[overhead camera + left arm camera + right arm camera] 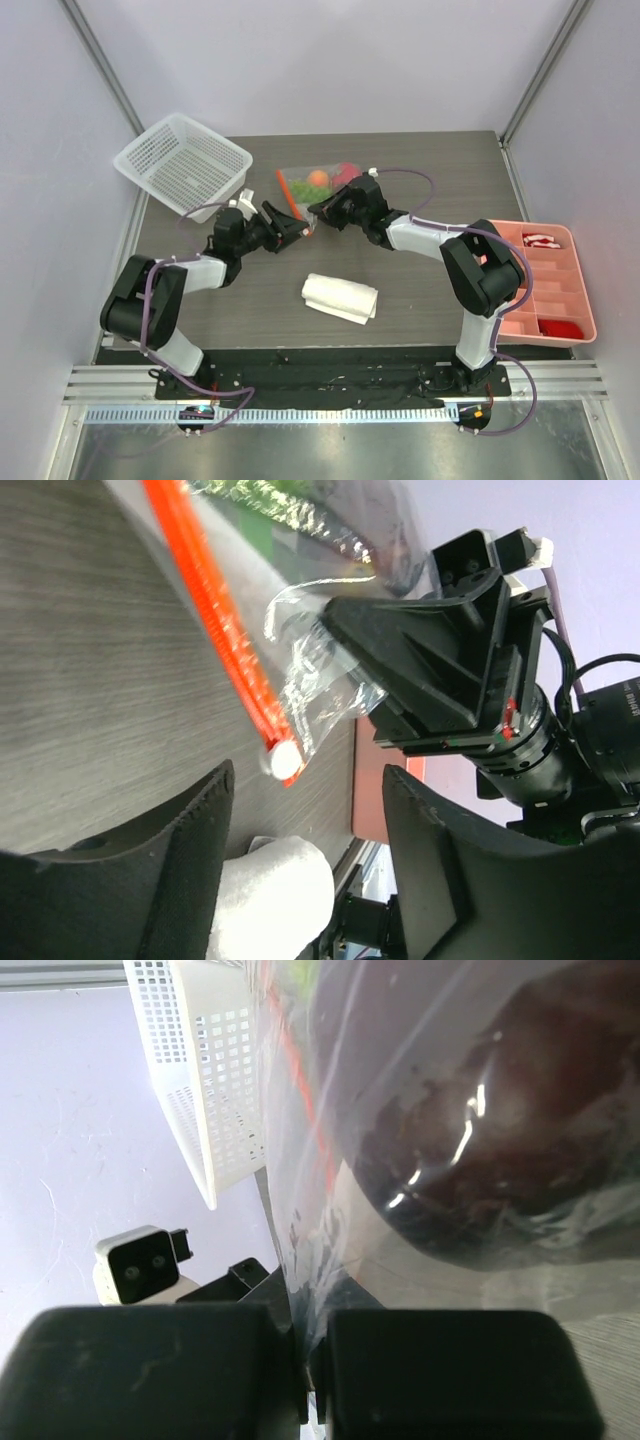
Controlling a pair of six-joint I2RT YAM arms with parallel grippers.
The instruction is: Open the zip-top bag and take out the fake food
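Observation:
The zip-top bag (318, 190) lies at the back middle of the table, its orange-red zipper strip (288, 195) along its left edge. Inside show fake food pieces: a small orange (318, 178), green grapes (300, 187) and a red-pink piece (346, 174). My right gripper (322, 211) is shut on the bag's clear near corner (310, 1290); a dark purple fruit (480, 1150) fills its wrist view. My left gripper (297, 230) is open and empty just left of the right one. The strip's end with its white slider (285, 761) lies between and just ahead of its fingertips (222, 780).
A white mesh basket (182, 162) stands at the back left. A folded white cloth (340, 297) lies in the middle near the front, and also shows under the left gripper (270, 890). A pink divided tray (560, 300) with red items sits at the right edge.

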